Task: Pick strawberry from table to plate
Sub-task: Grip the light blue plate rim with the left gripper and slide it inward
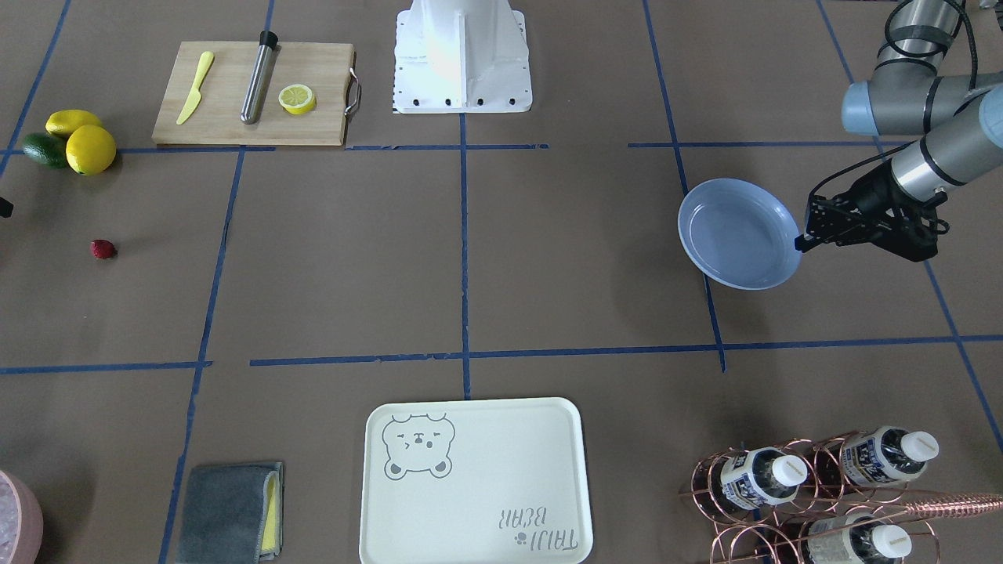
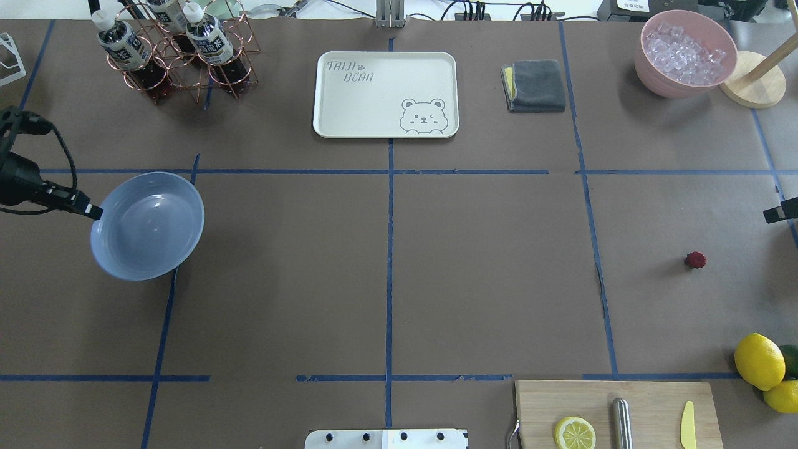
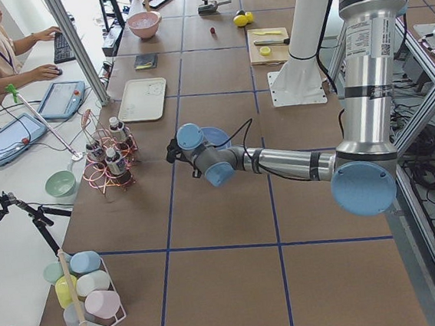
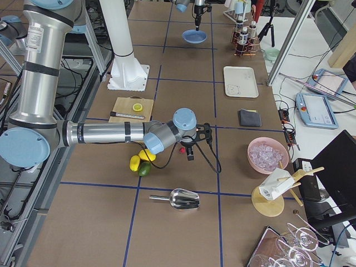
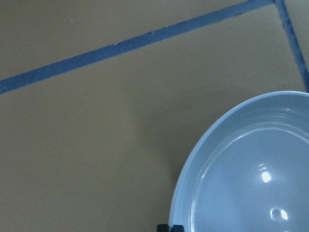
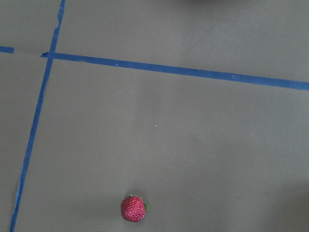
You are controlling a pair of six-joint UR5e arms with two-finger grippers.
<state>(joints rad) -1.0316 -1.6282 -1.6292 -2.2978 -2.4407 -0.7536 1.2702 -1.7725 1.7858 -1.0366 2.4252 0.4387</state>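
The strawberry [image 1: 103,249] [image 2: 695,260] lies on the brown-paper table [image 2: 486,274], small, dark red and alone. It sits near the bottom edge of the right wrist view [image 6: 133,209]. My right gripper [image 2: 780,211] shows only as a dark tip at the frame edge, a short way beyond the berry. Whether it is open or shut does not show. Far across the table, the light-blue plate [image 1: 740,233] [image 2: 148,226] [image 5: 251,174] is empty. My left gripper [image 1: 804,240] [image 2: 95,212] is shut on its rim.
Two lemons [image 1: 90,149] and an avocado [image 1: 43,149] lie close to the strawberry. A cutting board [image 1: 313,125] carries a knife, a steel rod and a lemon half. A bear tray [image 1: 470,501], grey cloth [image 1: 227,509], bottle rack [image 1: 815,486] and pink ice bowl [image 2: 661,81] line the far side.
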